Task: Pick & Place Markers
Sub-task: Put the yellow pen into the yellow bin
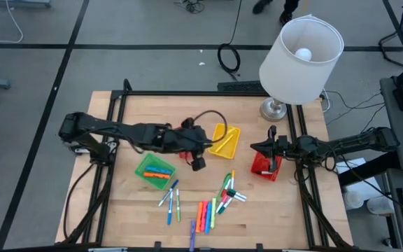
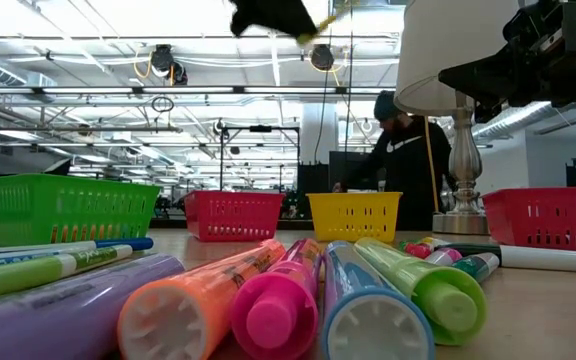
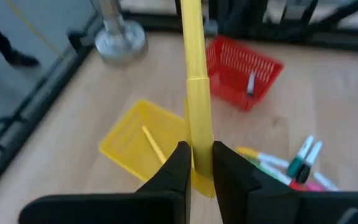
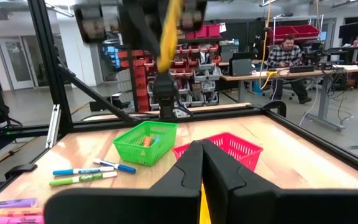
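Counter (image 1: 271,210), wooden, contents listed from left to right.

1. Green basket (image 1: 155,171), left of centre. Holds an orange marker (image 1: 158,171) with blue beside it.

2. Loose blue and green markers (image 1: 171,199), lying on the counter just in front of the green basket.

3. My left hand (image 1: 203,145), raised above the counter between the green basket and the yellow one. Fingers (image 3: 174,171) nearly closed, pinching a yellow marker (image 3: 196,87) by its lower end; the marker points out toward the yellow basket.

4. Row of orange, green and purple markers (image 1: 204,215), side by side near the front edge, at centre.

5. Yellow basket (image 1: 225,140), tilted, just right of my left hand. One yellow marker (image 3: 153,144) lies inside it.

6. Heap of green, pink and white markers (image 1: 231,192), in front of the yellow basket, between it and the front edge.

7. Red basket (image 1: 264,166), right of centre. The left wrist view shows one thin marker (image 3: 251,84) standing inside against the wall; colour not clear.

8. My right hand (image 1: 272,150), well above the red basket. Fingers (image 4: 191,171) pressed fully together, holding nothing that I can see.

9. Lamp (image 1: 296,59) with white shade, on the counter's back right part, behind the red basket.
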